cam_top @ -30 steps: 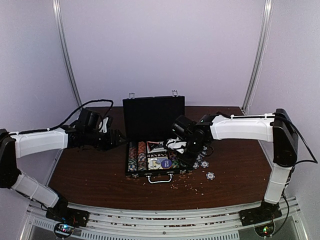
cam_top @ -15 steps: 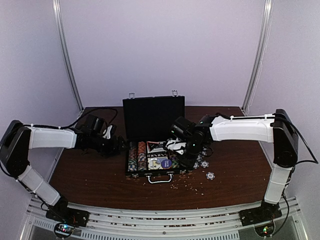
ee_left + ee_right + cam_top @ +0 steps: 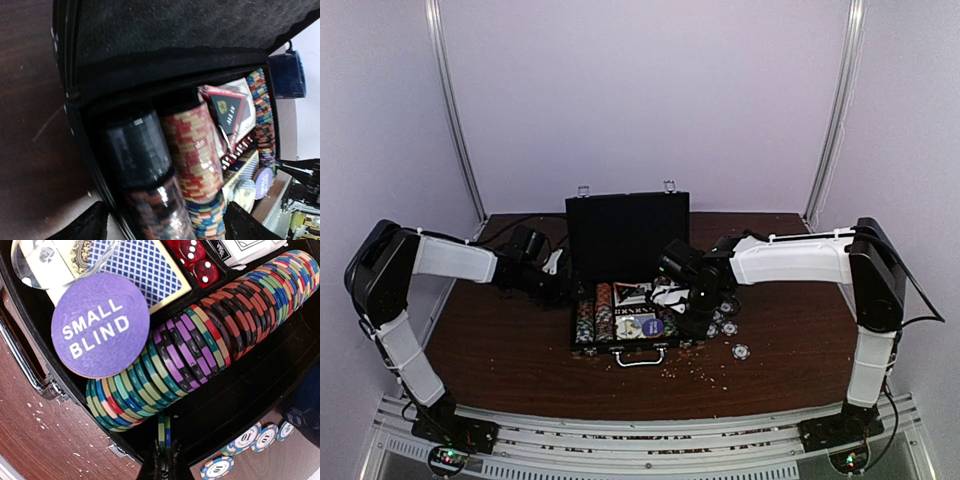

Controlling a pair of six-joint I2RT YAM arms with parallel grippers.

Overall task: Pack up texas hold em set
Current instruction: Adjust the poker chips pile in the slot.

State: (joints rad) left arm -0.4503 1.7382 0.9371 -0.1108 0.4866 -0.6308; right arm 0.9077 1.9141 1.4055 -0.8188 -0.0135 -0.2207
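Note:
The black briefcase point(image 3: 626, 236) stands open mid-table, lid upright, its tray point(image 3: 280, 375) filled with rows of striped poker chips point(image 3: 200, 345), card decks point(image 3: 142, 267) and red dice point(image 3: 192, 255). My left gripper point(image 3: 560, 282) hovers at the case's left end, open, its fingertips point(image 3: 92, 225) wide apart over two chip rows point(image 3: 192, 150). My right gripper point(image 3: 165, 462) is shut on two upright chips point(image 3: 165, 432), green and blue edged, over the empty groove beside the right-hand chip row. A purple "SMALL BLIND" disc point(image 3: 100, 325) lies on that row.
Loose chips point(image 3: 740, 351) lie on the wood table point(image 3: 500, 350) right of the case, some marked 10 point(image 3: 247, 437). A dark blue cup point(image 3: 287, 75) stands to the right of the case, near its back corner. Pale specks scatter near the silver handle point(image 3: 640, 357).
The left arm has swung right, bringing its gripper up to the case's left end, and its jaws have spread wider. The right gripper has barely moved, still clamped on the chips.

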